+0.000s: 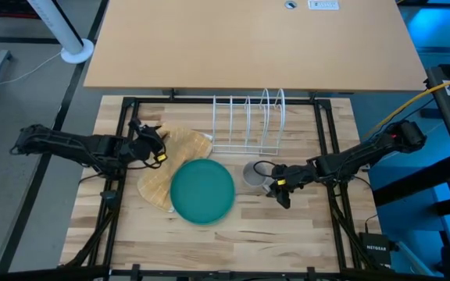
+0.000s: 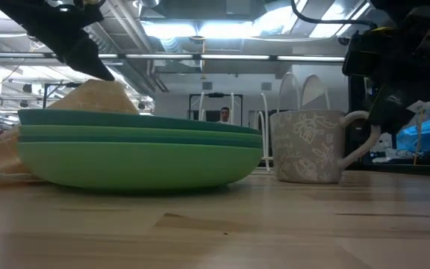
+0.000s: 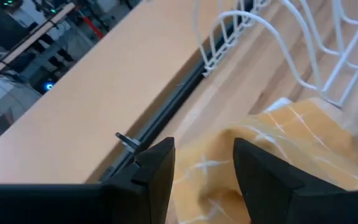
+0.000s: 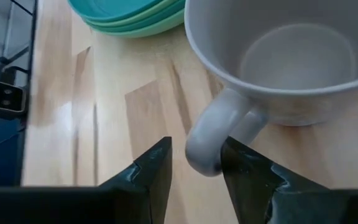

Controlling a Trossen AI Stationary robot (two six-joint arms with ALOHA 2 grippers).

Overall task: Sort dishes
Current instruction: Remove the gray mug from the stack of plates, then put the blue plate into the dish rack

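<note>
A stack of green and teal plates (image 1: 201,191) lies on the wood beside the tan-yellow cloth (image 1: 174,152) at mid-table. A small grey mug (image 1: 254,173) stands upright on the wood to the right of the stack, its handle pointing right and near. My left gripper (image 1: 157,145) is at the cloth's far left edge, open. My right gripper (image 1: 274,186) is at the mug's handle, part open. The plates also show in the low view (image 2: 136,149), with the mug (image 2: 308,146) beside them. My left gripper is open above a bunched part of the cloth's far left edge (image 3: 213,165), coming slanting down from the table's left. That edge is raised into a peak (image 2: 99,93) below the fingers. The rest of the cloth lies on the table beside and behind the plates. My right gripper has the mug's handle (image 4: 207,146) between its two fingers, at the loop's outer bend. The fingers come slanting down from the table's right. The mug stands upright with its base on the table (image 2: 308,179).
A white wire rack (image 1: 248,125) stands just behind the cloth and the mug, holding nothing. A black frame (image 1: 123,140) runs around the work area. Bare wood (image 1: 233,242) lies toward the near edge. A person shows far off in the room (image 2: 225,114).
</note>
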